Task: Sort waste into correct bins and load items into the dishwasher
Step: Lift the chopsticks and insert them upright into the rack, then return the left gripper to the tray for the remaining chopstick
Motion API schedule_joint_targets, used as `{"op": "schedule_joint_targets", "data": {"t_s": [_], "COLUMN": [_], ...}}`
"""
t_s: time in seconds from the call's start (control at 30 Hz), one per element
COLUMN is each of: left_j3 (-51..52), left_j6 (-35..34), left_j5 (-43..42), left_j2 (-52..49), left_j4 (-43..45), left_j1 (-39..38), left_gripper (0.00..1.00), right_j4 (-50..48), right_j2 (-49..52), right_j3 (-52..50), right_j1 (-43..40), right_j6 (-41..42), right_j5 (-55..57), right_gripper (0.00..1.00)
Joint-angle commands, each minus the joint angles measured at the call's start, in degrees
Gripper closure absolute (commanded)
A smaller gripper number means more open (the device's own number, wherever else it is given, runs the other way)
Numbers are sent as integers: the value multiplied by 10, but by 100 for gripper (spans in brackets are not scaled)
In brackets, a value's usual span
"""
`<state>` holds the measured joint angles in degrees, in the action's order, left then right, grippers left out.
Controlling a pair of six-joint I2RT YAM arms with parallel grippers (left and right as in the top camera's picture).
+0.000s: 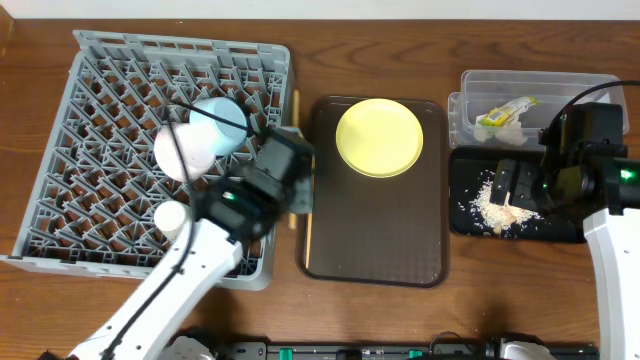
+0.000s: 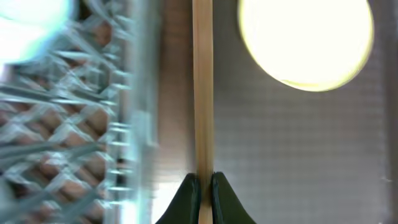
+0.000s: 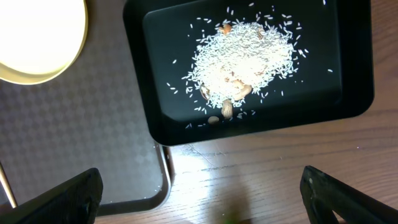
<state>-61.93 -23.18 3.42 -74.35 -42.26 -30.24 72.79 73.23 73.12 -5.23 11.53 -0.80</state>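
Note:
My left gripper [image 1: 298,196] [image 2: 204,186] is shut on one thin wooden chopstick [image 2: 203,93], which lies along the gap between the grey dish rack [image 1: 100,70] and the brown tray; an end shows in the overhead view [image 1: 296,105]. The rack holds a light blue bowl [image 1: 218,125], a pale pink bowl [image 1: 183,152] and a white cup [image 1: 170,217]. The yellow plate [image 1: 379,137] [image 2: 306,37] sits on the brown tray. My right gripper [image 1: 515,188] [image 3: 202,199] is open and empty above the black tray [image 1: 560,225] [image 3: 354,62], which holds the rice heap [image 1: 495,205] [image 3: 245,56]. The wrapper [image 1: 505,112] lies in the clear tub [image 1: 590,85].
The brown serving tray [image 1: 375,235] [image 3: 74,137] lies between the rack and the bins. The clear tub stands behind the black tray at the right. Bare wooden table [image 3: 280,168] shows in front of the black tray.

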Motion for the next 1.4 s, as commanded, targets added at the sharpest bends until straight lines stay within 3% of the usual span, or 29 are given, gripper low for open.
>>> {"op": "schedule_joint_targets", "data": {"t_s": [0.0,0.17,0.5,0.6,0.67,0.77,0.9,1.1,1.37], "left_j3": [-9,-9,-9,-9,-10,-10,-10,-10,2], "left_j6": [103,131,131,131,131,131,131,112,13], "left_j5": [16,5,-13,-8,-8,-8,-14,-131,-103], "left_j2": [-8,-37,-144,-146,-136,-111,-63,-14,-72], "left_j4": [-17,-19,-5,-3,2,6,8,7,16], "left_j1": [54,104,112,112,113,113,111,103,17], "left_gripper": [94,94,91,83,62,50,49,51,51], "right_j4": [1,1,1,1,1,1,1,-1,-2], "right_j2": [-2,-2,-2,-2,-2,-2,-2,-2,-2], "right_j3": [7,7,7,7,7,7,7,7,7], "right_j1": [-2,-2,-2,-2,-2,-2,-2,-2,-2], "right_j6": [4,4,4,4,4,4,4,4,4], "right_j5": [3,3,3,3,3,3,3,3,3], "right_gripper": [1,1,1,1,1,1,1,1,1]}}
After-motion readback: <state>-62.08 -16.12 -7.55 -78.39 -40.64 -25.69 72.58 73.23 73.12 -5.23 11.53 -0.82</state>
